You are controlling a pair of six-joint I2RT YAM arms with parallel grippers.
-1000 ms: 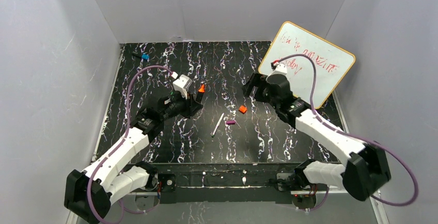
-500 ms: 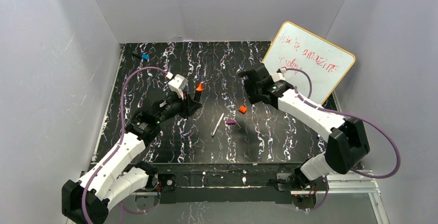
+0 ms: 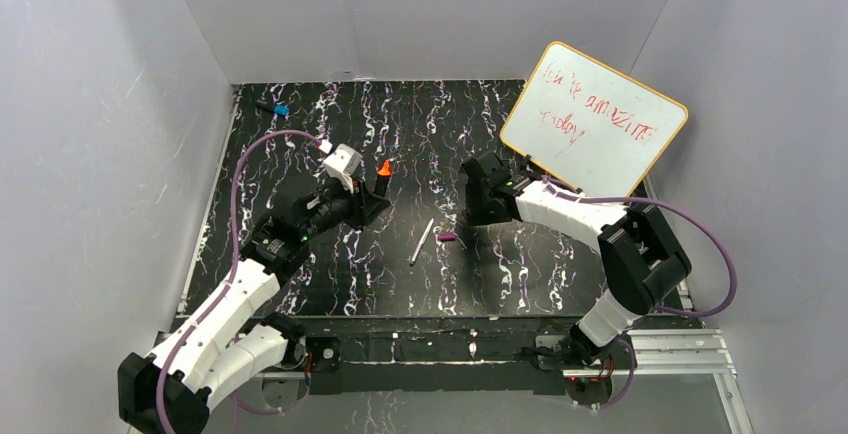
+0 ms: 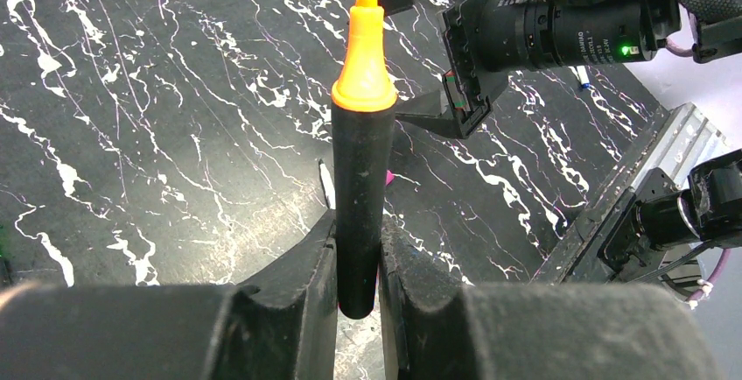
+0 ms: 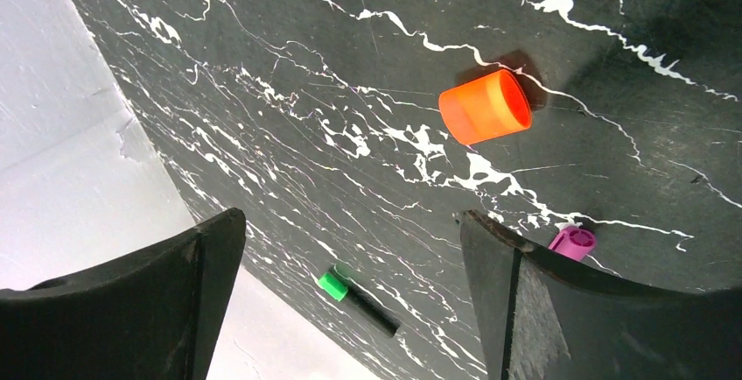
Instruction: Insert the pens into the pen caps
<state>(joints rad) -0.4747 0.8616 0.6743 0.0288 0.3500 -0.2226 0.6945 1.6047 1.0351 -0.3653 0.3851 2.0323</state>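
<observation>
L gripper is clamped on the orange-tipped marker, tip up. R gripper hangs w/ jaws wide apart over the orange cap, which seems to lie on its side on the table, near the purple cap. To do it well: centre the cap between the fingers and close on its wall, not its mouth, so the opening is free for the tip.

Four pens are showing: one orange-tipped marker, one green-tipped marker and two white pens. Two caps are lying in view: one orange cap and one purple cap. One whiteboard is standing on one table.
</observation>
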